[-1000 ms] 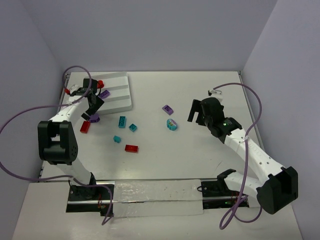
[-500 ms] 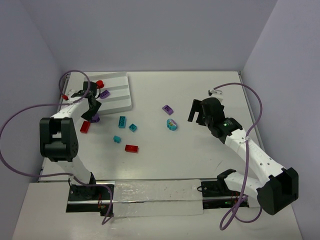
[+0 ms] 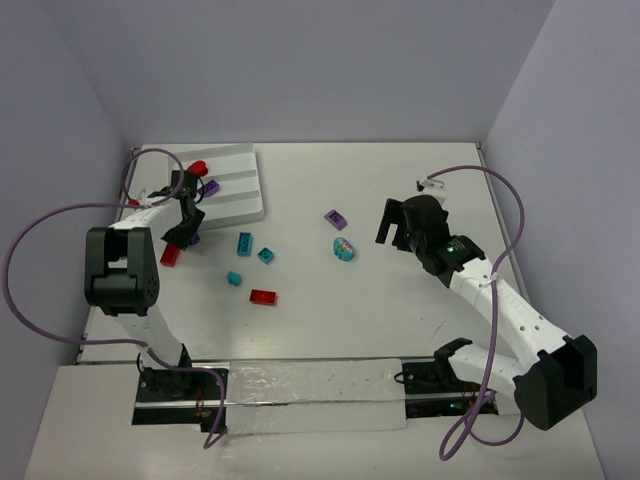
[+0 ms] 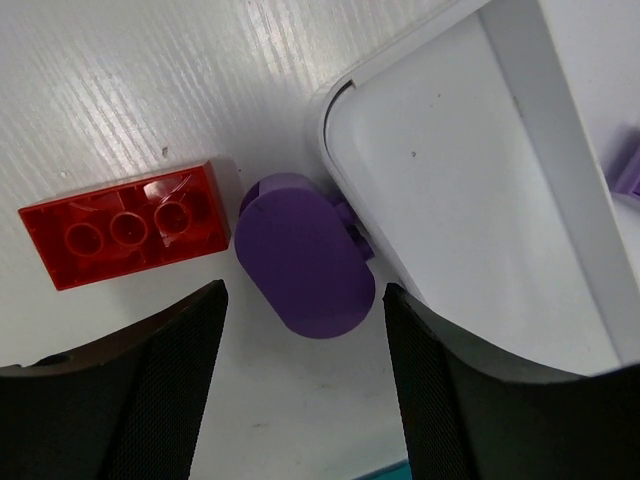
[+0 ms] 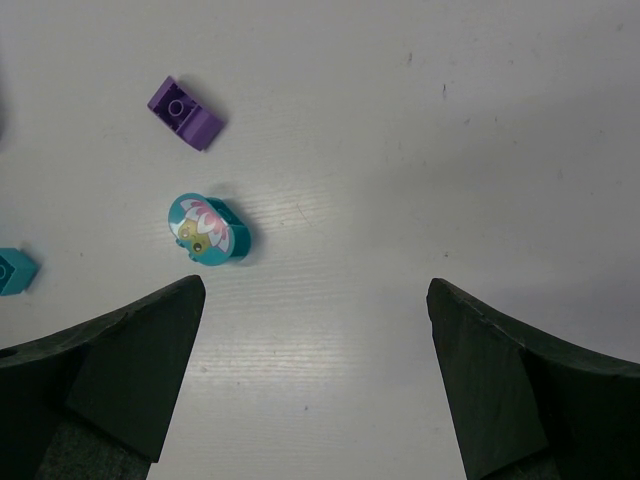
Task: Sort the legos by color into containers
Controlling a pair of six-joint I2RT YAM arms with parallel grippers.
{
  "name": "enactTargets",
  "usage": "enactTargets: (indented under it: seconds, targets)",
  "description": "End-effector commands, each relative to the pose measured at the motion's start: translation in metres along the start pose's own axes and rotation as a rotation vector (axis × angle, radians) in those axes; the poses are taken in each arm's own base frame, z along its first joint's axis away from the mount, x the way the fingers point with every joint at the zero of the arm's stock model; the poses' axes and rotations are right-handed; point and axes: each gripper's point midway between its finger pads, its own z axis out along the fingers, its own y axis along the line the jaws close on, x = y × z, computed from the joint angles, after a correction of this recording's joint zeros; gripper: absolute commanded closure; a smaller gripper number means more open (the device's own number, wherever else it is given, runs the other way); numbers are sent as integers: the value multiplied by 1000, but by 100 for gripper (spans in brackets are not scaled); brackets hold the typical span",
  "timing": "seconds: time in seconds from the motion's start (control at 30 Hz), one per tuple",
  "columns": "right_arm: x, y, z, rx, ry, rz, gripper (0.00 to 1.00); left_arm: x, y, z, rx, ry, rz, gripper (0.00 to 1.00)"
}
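Note:
My left gripper (image 3: 186, 222) is open and empty, low over the table at the near-left corner of the white ribbed tray (image 3: 240, 205). In the left wrist view a rounded purple piece (image 4: 305, 255) lies against the tray corner (image 4: 470, 190), just ahead of the gap between my fingers (image 4: 120, 400), beside a red brick (image 4: 125, 235). A red piece (image 3: 198, 168) and a purple brick (image 3: 209, 187) lie in the tray. My right gripper (image 3: 398, 228) is open and empty. A teal rounded piece (image 5: 208, 229) and a purple brick (image 5: 187, 113) lie ahead of it to the left.
Loose on the table are three teal bricks (image 3: 244, 243), (image 3: 266, 255), (image 3: 233, 278) and a red brick (image 3: 263, 296). A long clear strip with black clamps (image 3: 310, 395) runs along the near edge. Walls close in the left, back and right sides.
The left forearm has come down a little and its gripper has turned slightly above the purple piece. The bricks and the right arm have not moved.

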Motion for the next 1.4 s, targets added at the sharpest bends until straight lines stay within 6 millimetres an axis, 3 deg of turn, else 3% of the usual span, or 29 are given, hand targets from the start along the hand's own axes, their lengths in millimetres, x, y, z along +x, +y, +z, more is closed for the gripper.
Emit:
enactTargets:
  seconds: [0.0,0.27,0.5,0.67,0.77,0.9,0.93,0.97,1.07,1.17,1.2,1.27,1.37]
  targets:
    - [-4,1,-2,-1,-23,-8,0,0,-1,17,3,-3,-48,29]
    - [-4,-1,-3,5,-25,-10,0,6,1,22,23,17,-36,26]
    - [-3,1,-2,-2,-18,0,0,11,4,17,52,31,-14,51]
    - [-2,2,-1,-6,-16,3,0,19,4,10,75,51,16,62]
    - [-1,2,1,-2,-11,4,0,32,-3,-8,110,45,73,73]
    - [-1,2,1,-3,-7,6,0,47,-18,-41,173,19,154,83]
    - [-1,2,1,-1,-8,6,0,44,-18,-42,167,12,158,83]
    - [-1,2,1,-2,-9,5,0,46,-27,-56,200,2,179,84]
    - [-5,2,-1,3,-19,1,0,36,-51,-86,274,-43,220,84]
    - [-8,1,-2,9,-24,0,0,29,-68,-101,324,-53,245,83]
    - [-9,2,-3,5,-28,-2,0,22,-86,-111,366,-62,252,83]
    - [-11,2,-4,6,-33,1,0,15,-101,-115,387,-80,269,83]
    - [-12,1,-5,8,-36,2,0,13,-118,-105,362,-98,322,82]
